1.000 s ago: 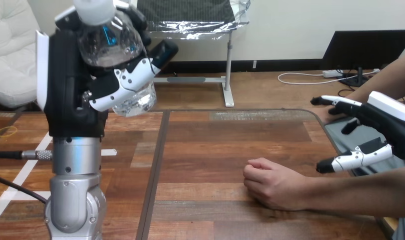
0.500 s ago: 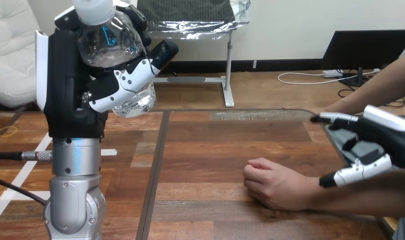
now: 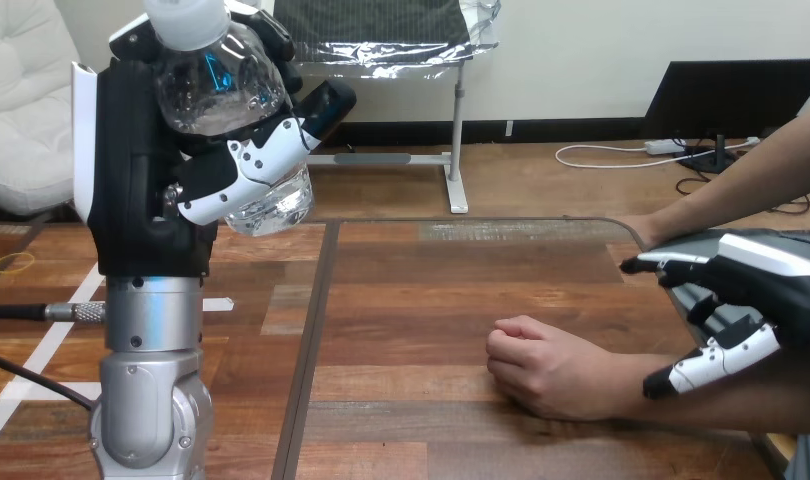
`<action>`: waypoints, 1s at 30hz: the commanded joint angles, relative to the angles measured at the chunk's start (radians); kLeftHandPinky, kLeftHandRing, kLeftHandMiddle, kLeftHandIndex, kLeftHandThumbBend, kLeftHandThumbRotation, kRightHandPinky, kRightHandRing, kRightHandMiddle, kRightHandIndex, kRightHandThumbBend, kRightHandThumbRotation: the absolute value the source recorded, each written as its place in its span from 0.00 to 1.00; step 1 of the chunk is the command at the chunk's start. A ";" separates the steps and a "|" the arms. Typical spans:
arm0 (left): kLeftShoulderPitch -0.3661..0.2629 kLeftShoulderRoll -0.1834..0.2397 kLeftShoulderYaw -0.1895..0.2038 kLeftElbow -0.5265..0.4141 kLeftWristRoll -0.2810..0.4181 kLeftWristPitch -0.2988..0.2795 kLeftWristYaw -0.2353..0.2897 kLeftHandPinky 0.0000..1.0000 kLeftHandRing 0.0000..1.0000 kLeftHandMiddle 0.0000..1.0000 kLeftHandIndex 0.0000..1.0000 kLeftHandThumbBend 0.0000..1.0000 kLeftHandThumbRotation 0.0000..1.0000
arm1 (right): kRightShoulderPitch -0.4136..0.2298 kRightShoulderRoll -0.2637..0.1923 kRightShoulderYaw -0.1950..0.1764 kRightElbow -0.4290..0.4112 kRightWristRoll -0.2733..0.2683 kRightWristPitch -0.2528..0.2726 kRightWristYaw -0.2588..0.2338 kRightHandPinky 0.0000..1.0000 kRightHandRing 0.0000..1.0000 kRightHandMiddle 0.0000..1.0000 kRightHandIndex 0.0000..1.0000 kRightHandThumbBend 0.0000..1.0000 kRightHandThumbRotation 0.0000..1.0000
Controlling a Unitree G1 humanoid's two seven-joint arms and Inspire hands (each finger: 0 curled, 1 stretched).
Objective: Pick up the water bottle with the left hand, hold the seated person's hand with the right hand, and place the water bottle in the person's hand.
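Note:
My left hand [image 3: 151,190] is raised high at the left, its fingers curled round a clear water bottle [image 3: 231,110] with a white cap, held well above the table. The person's hand [image 3: 546,370] lies as a fist on the wooden table [image 3: 461,300] at the lower middle right, its forearm running off to the right. My right hand [image 3: 756,290] hovers over that forearm, just behind the wrist, with its fingers straight and spread and its thumb below. I cannot tell whether it touches the forearm.
The person's other arm [image 3: 741,190] reaches in from the upper right and rests at the table's far right corner. A dark strip [image 3: 316,330] runs down the table between my left arm and the fist.
My right hand has come down and a little left over the person's forearm. The left hand, the bottle and the person's fist have stayed put.

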 commanded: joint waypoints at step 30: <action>-0.032 -0.006 0.016 0.002 -0.018 -0.016 -0.008 0.22 0.29 0.35 0.39 0.60 0.00 | -0.091 -0.022 0.099 0.002 -0.133 -0.038 -0.010 0.71 0.89 0.92 0.91 1.00 0.35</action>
